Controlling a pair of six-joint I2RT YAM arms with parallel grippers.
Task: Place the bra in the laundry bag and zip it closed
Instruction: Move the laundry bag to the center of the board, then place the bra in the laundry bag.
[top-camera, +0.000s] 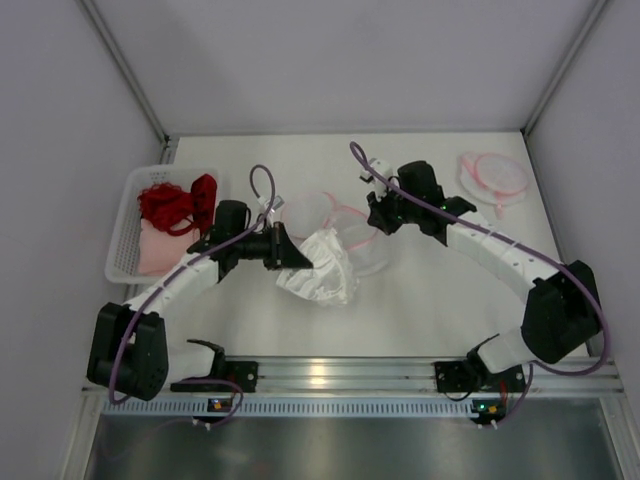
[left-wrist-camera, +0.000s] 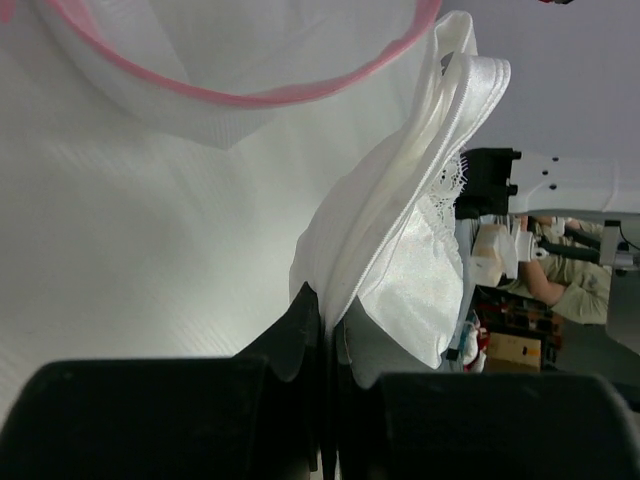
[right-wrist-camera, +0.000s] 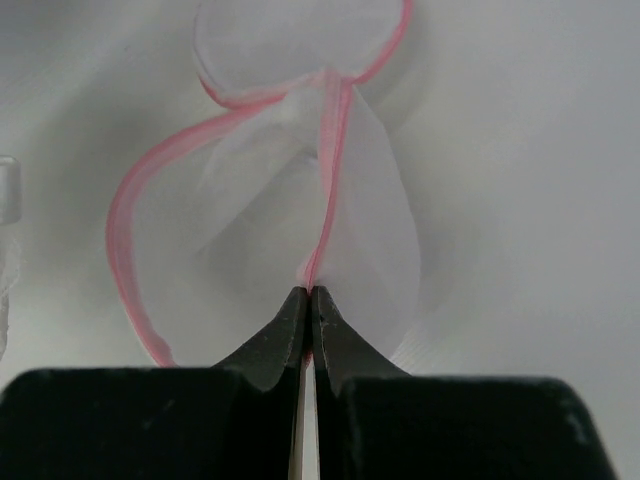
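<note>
Centre of top view: left gripper (left-wrist-camera: 325, 300) clamps white satin bra (top-camera: 322, 272); right gripper (right-wrist-camera: 310, 295) pinches pink-rimmed mesh laundry bag (top-camera: 345, 228). I fear that thin pinch slipping, collapsing the mouth.

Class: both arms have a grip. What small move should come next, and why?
Probably lift the right fingers a little to pull the bag open. They are shut on its pink rim, the mesh sags folded, and the left fingers hold the bra close beside it.

White bra (top-camera: 322, 272) beside laundry bag (top-camera: 352, 238)
</note>
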